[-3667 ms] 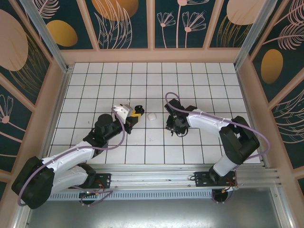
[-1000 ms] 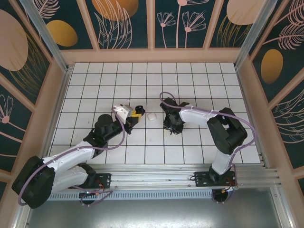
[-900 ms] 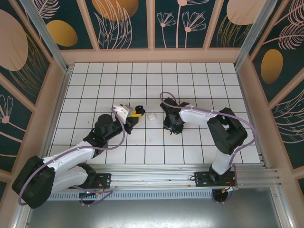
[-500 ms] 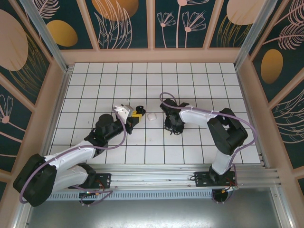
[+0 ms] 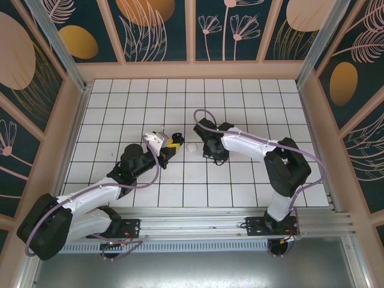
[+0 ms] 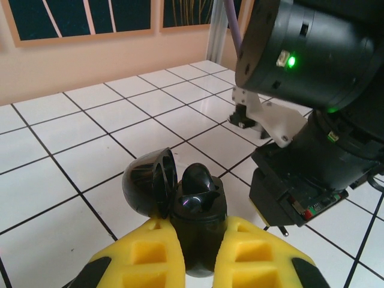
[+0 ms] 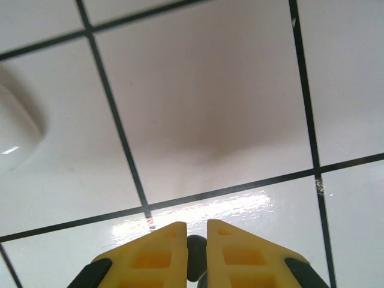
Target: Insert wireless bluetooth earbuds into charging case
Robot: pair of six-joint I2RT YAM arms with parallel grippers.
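The left arm lies low across the white tiled floor (image 5: 240,108), stretched from its base at the near left toward the middle, with the left gripper (image 5: 174,143) pointing right and slightly away. Its 2 yellow fingers (image 6: 150,255) are clamped on the black charging case (image 6: 198,207), which stands upright between them with its rounded lid (image 6: 147,183) swung open to the left; in the overhead view the case (image 5: 176,137) sits at the fingertips. The right arm rises from its base at the near right, bends at a dark elbow, then reaches left and down, so the right gripper (image 5: 211,155) points at the floor close to the left one. In its own wrist view the right gripper (image 7: 196,231) has its yellow pads (image 7: 153,255) drawn almost together on a small dark rounded piece, seemingly a black earbud (image 7: 195,264), held above a tile joint. A white case (image 5: 191,147) lies on the floor between the 2 grippers, and its rounded edge (image 7: 15,132) shows at the left of the right wrist view. From the left wrist, the right arm's black wrist housing (image 6: 312,90) looms just beyond the open case, with a green light (image 6: 291,60) lit on it and a purple cable (image 6: 235,27) above. Print on the small circuit board (image 6: 312,207) beneath it is too small to read.
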